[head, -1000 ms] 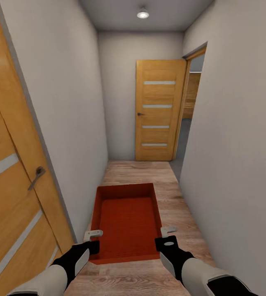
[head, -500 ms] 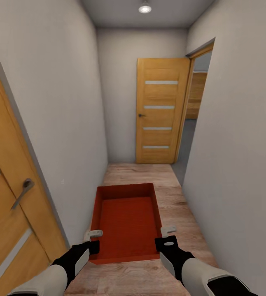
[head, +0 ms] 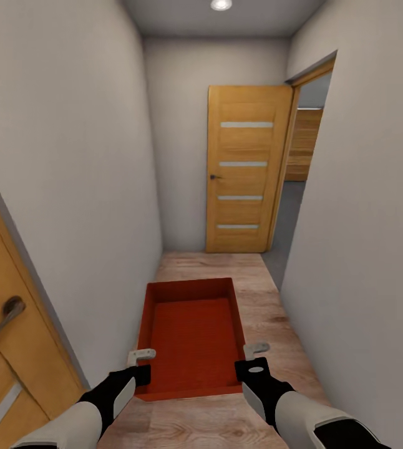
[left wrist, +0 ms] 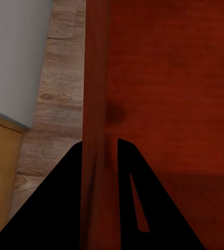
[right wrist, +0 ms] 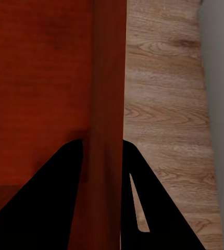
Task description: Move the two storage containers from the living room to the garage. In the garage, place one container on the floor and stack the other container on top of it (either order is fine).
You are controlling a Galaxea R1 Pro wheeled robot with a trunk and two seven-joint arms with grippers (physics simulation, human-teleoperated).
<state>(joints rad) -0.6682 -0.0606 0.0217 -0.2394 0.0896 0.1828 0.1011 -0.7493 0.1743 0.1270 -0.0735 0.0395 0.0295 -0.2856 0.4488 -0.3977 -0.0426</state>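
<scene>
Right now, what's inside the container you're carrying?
The storage container looks empty: only its bare red bottom shows. The left gripper and right gripper clamp its side walls. Nothing can be seen beneath it.

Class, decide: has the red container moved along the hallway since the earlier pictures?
Yes. The red container, carried by both grippers, has advanced toward the far orange door.

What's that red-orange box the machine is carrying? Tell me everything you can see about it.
The red-orange rectangular storage container is open-topped, with low straight walls and a flat, faintly textured bottom, and empty. It is held level above the wood-plank floor of a narrow hallway. The left gripper pinches its left wall near the close end, the right gripper its right wall.
</scene>
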